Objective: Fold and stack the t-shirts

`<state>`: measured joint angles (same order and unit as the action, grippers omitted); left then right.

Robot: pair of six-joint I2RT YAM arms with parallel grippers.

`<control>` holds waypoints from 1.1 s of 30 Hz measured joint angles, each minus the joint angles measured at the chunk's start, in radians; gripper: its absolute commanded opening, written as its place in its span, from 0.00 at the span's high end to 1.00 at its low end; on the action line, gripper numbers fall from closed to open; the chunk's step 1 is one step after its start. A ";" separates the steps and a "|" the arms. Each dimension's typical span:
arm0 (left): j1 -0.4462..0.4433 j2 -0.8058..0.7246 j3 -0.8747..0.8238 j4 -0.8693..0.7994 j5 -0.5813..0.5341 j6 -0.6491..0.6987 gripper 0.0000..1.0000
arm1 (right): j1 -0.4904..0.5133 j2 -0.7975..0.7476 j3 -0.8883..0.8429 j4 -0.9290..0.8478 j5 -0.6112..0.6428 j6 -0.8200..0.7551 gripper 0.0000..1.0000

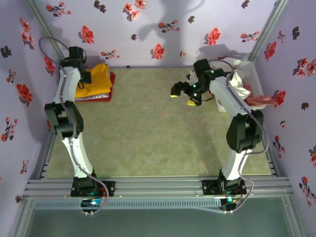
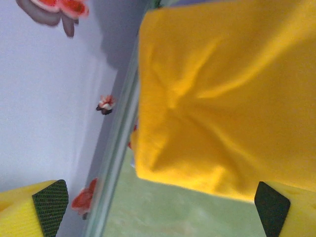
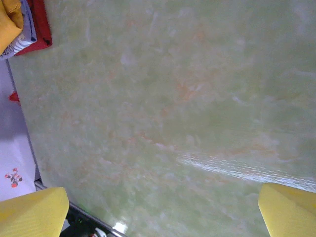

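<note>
Though partly hidden behind left arm (image 1: pixel 66 89), mustard t-shirt (image 1: pixel 98 78); left fingers (image 2: pixel 47 205), right fingers (image 3: pixel 34 215) apart.

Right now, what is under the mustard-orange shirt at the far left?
Beneath the mustard-orange shirt: a pale printed layer, then a red shirt; only their edges peek out. Anything else is covered.

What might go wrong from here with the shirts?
1. The open left gripper hangs close over the orange shirt topping the stack. When it pulls away, a finger might snag a crease and undo the fold.
2. The white shirt and pink shirt lie bunched together at the right edge of the table, so the open right gripper may grab both at once.
</note>
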<state>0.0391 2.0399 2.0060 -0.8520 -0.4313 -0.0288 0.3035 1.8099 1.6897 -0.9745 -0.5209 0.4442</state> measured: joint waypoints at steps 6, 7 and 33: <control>-0.081 -0.442 -0.499 0.290 0.181 -0.098 0.00 | -0.004 -0.177 -0.203 0.173 0.101 -0.008 0.01; -0.084 -0.515 -0.601 0.355 0.208 -0.109 0.01 | -0.004 -0.222 -0.260 0.223 0.127 -0.012 0.01; -0.092 -0.801 -1.667 1.393 0.294 -0.021 0.01 | -0.122 -0.624 -1.295 1.392 0.937 -0.340 0.01</control>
<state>-0.0528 1.2392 0.3389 0.5411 -0.1368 -0.0502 0.1818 1.1862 0.3950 0.4175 0.4156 0.1043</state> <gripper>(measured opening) 0.994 0.994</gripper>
